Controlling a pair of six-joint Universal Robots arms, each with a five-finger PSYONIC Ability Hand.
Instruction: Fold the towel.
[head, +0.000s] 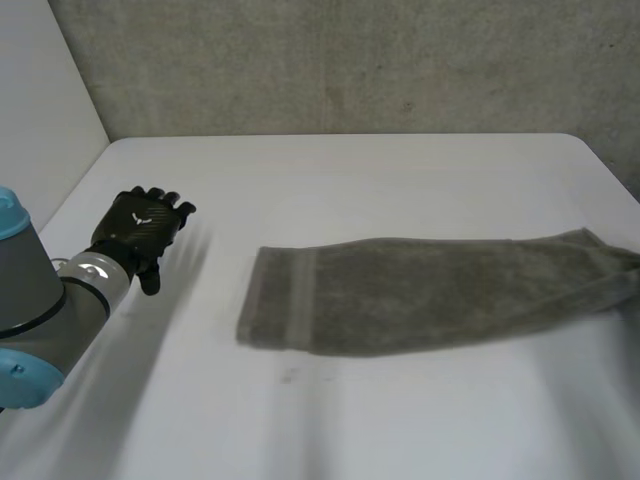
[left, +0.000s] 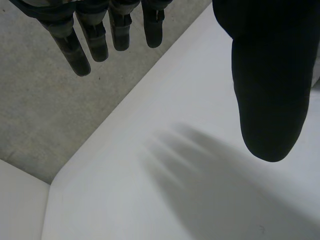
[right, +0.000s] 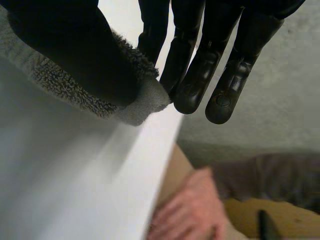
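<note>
A grey-green towel (head: 420, 295) lies in a long band across the white table (head: 350, 430), running from the middle to the right side. My left hand (head: 145, 225) hovers at the table's left, well clear of the towel. Its fingers (left: 95, 40) hang straight and apart from the thumb, with nothing between them. In the right wrist view my right hand (right: 75, 50) pinches the towel's end corner (right: 145, 102) between thumb and fingers (right: 200, 75), right at the table's edge.
A concrete wall runs along the table's far edge. Past the table edge, beneath my right hand, a person's hand (right: 190, 212) rests on a tan surface. A white panel stands at the far left of the table.
</note>
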